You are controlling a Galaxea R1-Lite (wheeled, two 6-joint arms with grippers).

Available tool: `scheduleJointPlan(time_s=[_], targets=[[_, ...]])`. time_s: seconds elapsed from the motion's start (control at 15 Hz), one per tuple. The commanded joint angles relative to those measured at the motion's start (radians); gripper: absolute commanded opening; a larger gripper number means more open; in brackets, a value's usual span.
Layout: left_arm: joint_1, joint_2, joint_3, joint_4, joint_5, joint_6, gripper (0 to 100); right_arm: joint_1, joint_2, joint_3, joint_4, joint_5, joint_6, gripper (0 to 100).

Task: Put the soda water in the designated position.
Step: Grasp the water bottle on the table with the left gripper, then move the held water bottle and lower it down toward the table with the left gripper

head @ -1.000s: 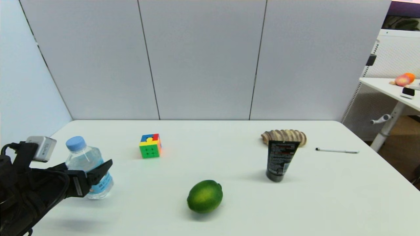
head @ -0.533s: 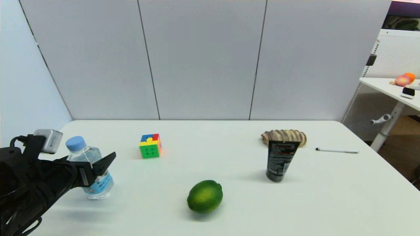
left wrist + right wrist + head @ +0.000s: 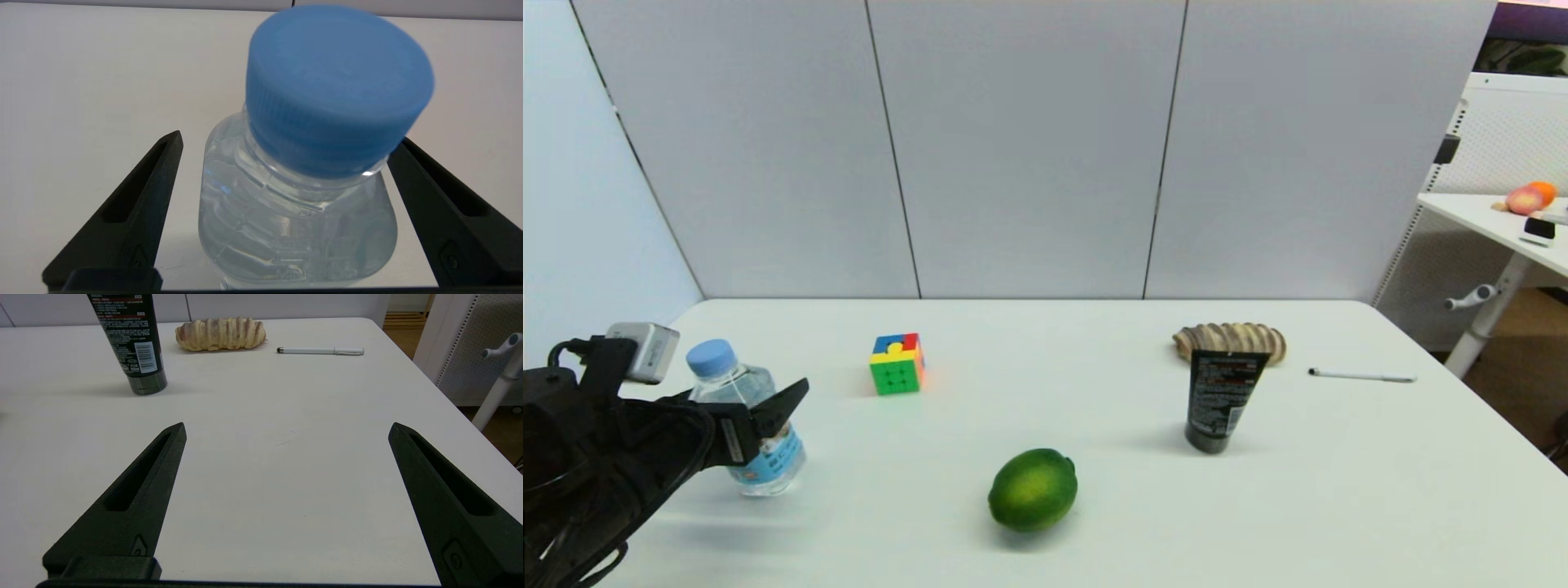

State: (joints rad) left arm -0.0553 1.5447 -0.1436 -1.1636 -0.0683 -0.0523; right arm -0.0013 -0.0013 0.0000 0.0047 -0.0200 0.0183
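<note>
The soda water (image 3: 765, 461), a small clear bottle with a light-blue cap and label, stands upright on the white table (image 3: 1094, 539) near its left edge. My left gripper (image 3: 760, 408) is open around the bottle's shoulder, one finger on each side. In the left wrist view the soda water (image 3: 294, 220) fills the space between the fingers of the left gripper (image 3: 289, 138), with a clear gap on one side. The designated position carries no mark that I can tell from the bare tabletop. My right gripper (image 3: 286, 426) hangs open over the table's right part, holding nothing.
A colourful puzzle cube (image 3: 898, 364) sits behind and right of the bottle. A green lime (image 3: 1032, 489) lies at the front centre. A black upright tube (image 3: 1217, 400), a ridged shell-like object (image 3: 1230, 341) and a white pen (image 3: 1362, 376) are at the right.
The left gripper has shifted a little at about the same height, then held still. The bottle has stayed in place.
</note>
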Motion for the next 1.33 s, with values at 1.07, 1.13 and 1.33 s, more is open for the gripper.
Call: scheduleJointPlan(time_s=[1.07, 1.13, 1.33], targets=[[0.0, 0.081, -0.297, 0.022, -0.01, 0.066, 0, 0.0, 0.0, 0.0, 0.0, 0.0, 0.0, 100], [-0.001, 0.109, -0.355, 0.044, -0.013, 0.085, 0, 0.0, 0.0, 0.0, 0.0, 0.0, 0.0, 100], [-0.034, 0.195, -0.482, 0.065, -0.013, 0.095, 0, 0.001, 0.0, 0.0, 0.0, 0.0, 0.0, 100]])
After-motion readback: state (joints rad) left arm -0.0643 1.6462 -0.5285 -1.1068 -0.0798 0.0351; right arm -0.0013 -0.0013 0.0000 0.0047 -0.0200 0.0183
